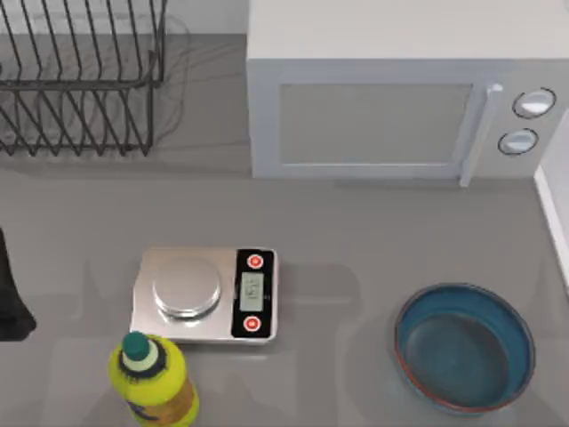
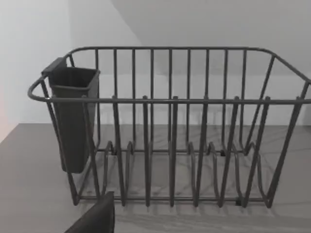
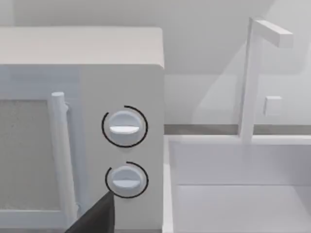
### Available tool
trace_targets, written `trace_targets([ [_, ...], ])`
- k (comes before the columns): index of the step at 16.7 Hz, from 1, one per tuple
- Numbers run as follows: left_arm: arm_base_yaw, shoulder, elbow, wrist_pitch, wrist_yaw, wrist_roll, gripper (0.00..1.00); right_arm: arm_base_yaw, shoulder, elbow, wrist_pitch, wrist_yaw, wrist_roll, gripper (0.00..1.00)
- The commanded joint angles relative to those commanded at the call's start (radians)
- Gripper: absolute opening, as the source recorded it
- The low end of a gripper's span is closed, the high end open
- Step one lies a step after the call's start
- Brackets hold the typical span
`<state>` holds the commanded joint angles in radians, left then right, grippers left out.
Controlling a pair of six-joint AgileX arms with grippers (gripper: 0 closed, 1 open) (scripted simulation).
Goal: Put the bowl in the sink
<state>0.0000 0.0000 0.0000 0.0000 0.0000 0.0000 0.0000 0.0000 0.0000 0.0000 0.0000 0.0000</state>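
Bowl waiting on the counter, untouched, sink off to the right.

The bowl (image 1: 464, 347) sits upright and empty at the lower right of the top view, near the white sink edge (image 1: 553, 213), so a short carry should do. The sink (image 3: 238, 194) with its tap (image 3: 252, 77) lies just beside the microwave (image 1: 391, 98). The scale (image 1: 204, 295) and yellow bottle (image 1: 153, 382) stand close together, lower left; the dish rack (image 1: 80, 80) is upper left. The left arm (image 1: 11, 298) is parked at the left edge. Neither gripper's opening can be told, and nothing holds the bowl.
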Motion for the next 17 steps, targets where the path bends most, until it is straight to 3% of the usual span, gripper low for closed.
trace_targets([
  [7, 0.000, 0.000, 0.000, 0.000, 0.000, 0.000, 1.00, 0.053, 0.161, 0.153, -0.151, -0.002, 0.054, 1.00],
  [17, 0.000, 0.000, 0.000, 0.000, 0.000, 0.000, 1.00, 0.266, 1.055, 0.755, -0.837, 0.000, 0.274, 1.00],
])
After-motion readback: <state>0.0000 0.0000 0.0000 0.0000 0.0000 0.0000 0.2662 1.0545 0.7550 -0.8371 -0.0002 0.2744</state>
